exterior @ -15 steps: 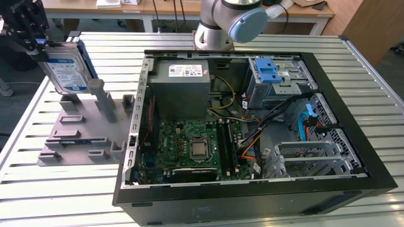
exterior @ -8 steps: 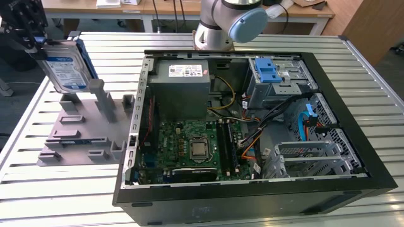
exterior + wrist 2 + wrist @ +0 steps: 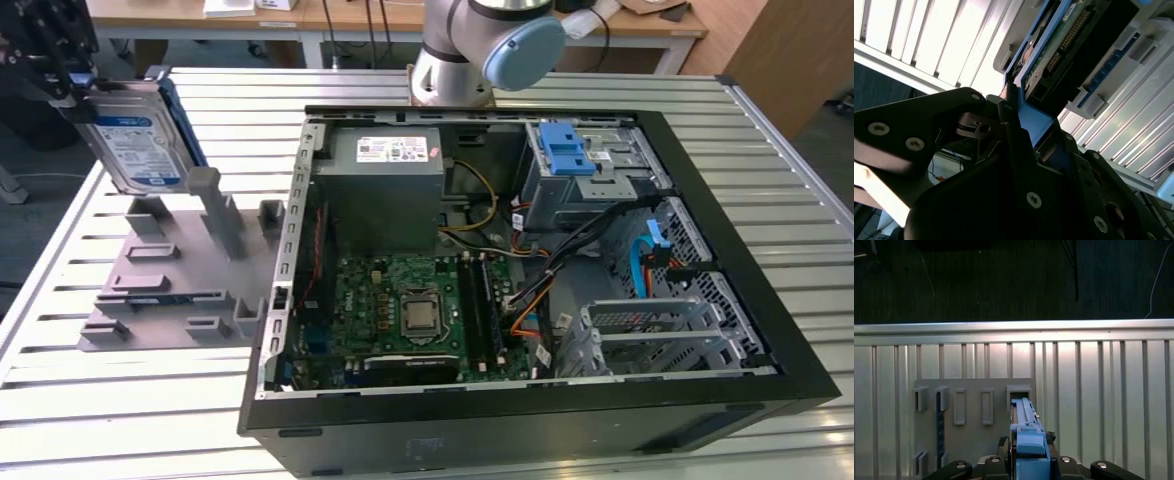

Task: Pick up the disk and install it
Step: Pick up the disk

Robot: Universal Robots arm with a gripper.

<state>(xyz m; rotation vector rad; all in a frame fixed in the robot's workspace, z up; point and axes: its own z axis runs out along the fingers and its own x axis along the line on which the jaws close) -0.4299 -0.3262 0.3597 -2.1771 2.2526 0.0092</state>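
Roughly halfway, by my read. Your flat silver hard drive with the white-and-blue label and blue plastic carrier frame, i.e. the disk [image 3: 134, 140], is in the black two-finger gripper [image 3: 74, 88] at the exterior view's left, held upright on edge. The second wrist view shows the fingers [image 3: 1013, 135] pinched tight on the blue frame.

Pick looks done: the disk hangs over the flat grey plastic holder plate [image 3: 160, 275]. Its lower edge seems just clear of the plate's posts, but I can't confirm a gap.

Install is not done. The disk is well apart from the open black computer case [image 3: 534, 420], and nowhere near the grey metal drive cage [image 3: 594, 190] on the case's far side. The blue plastic bracket [image 3: 571, 152] sits on top of that cage.

Counts for you:
- one disk
- one gripper, on one grey-and-blue jointed arm [image 3: 487, 50]
- one holder plate — the first wrist view shows a row of five pockets in it, as far as I can count
- one computer case
- two drive cages and one bracket
- one big grey power supply box [image 3: 387, 175]
- one green motherboard [image 3: 414, 310]
- one slatted aluminium table [image 3: 120, 420] under all of it
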